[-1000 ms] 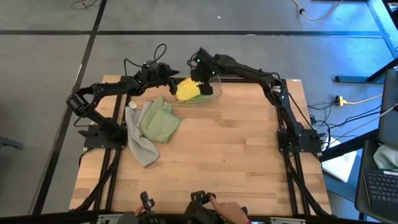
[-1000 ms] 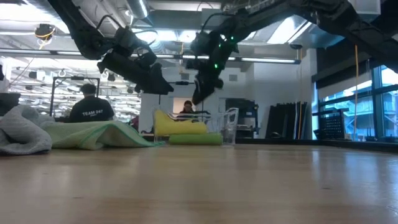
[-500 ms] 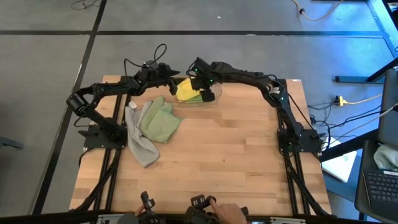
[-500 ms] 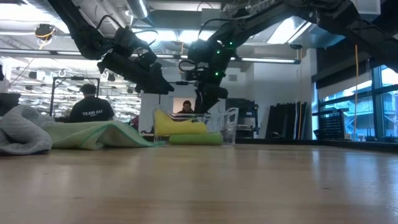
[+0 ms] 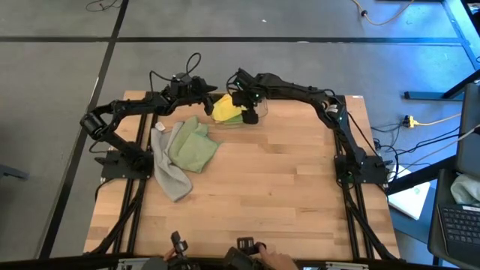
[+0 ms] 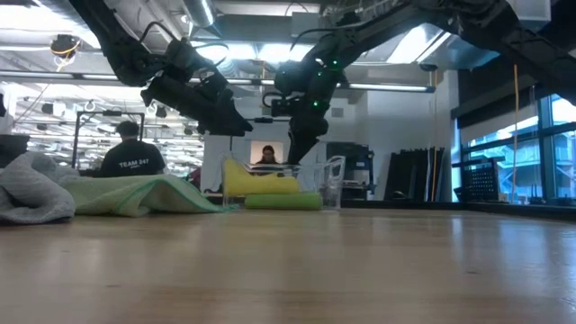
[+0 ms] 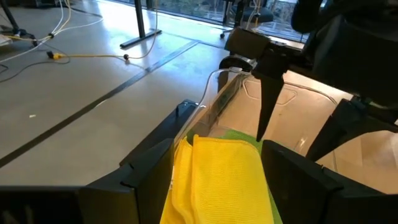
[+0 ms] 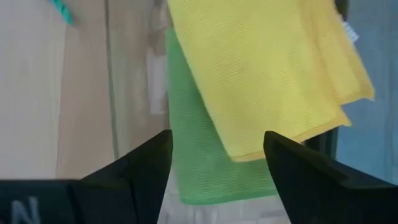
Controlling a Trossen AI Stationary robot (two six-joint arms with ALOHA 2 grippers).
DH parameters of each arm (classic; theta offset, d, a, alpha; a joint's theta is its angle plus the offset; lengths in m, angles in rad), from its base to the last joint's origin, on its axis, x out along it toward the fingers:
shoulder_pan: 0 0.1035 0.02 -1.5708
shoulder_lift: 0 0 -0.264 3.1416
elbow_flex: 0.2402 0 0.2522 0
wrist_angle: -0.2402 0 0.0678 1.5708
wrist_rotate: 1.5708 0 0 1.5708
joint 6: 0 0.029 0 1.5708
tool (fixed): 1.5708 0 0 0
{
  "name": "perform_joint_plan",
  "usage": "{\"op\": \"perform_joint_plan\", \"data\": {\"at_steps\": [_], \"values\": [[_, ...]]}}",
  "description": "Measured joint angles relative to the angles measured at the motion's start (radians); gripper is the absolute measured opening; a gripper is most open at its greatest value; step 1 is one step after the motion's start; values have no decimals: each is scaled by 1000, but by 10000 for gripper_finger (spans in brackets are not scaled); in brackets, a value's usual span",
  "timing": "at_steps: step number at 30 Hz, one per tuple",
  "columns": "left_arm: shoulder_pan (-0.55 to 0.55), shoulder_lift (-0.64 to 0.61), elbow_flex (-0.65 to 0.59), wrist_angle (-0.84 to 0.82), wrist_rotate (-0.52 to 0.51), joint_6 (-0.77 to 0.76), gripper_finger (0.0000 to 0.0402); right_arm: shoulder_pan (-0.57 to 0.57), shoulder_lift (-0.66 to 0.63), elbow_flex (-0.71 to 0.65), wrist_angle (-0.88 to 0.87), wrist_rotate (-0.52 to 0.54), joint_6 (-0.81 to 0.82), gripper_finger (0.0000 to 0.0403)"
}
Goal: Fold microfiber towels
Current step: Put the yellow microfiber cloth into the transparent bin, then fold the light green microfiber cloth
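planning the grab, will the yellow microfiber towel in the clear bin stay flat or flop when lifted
The yellow microfiber towel likely flops: it drapes over the bright green towel in soft folds. Probably light, since it sits heaped without flattening. Its woven texture suggests decent grip.

One line of text is legible: white lettering "TEAM 247" across the back of a dark shirt (image 6: 131,163) worn by a person in the room beyond the tabletop, seen in the low view below and to the side of the left hand (image 6: 236,125). A smaller line beneath it is too small to read. At the edge of the right wrist view, a pale letter "N" (image 8: 23,211) shows on the dark body of the right hand; no other text, labels or numbers can be read.
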Motion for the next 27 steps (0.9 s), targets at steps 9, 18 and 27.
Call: {"op": "perform_joint_plan", "data": {"at_steps": [9, 18, 27], "values": [[-9, 0, 0, -11, 3, -19, 234, -5, 0, -68, -52, 4, 77, 255], [-35, 0, 0, -11, 4, -19, 234, 18, 0, -118, -41, 13, 62, 255], [-37, 0, 0, -23, 2, -19, 234, 24, 0, 53, -143, 107, 67, 255]]}}
